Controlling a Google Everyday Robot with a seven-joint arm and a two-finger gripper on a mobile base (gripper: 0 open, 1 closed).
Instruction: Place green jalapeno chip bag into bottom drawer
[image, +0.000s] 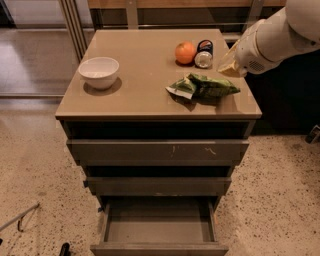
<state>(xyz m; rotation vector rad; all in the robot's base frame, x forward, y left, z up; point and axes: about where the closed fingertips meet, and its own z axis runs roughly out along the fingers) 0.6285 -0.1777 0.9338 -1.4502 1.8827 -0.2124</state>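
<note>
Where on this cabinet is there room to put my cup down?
The widest bare patch of the top lies between the bowl and the chip bag, front edge to back. The open bottom drawer shows bare floor too. The right side is crowded: orange, can, bag, with the gripper just right of the can.
</note>
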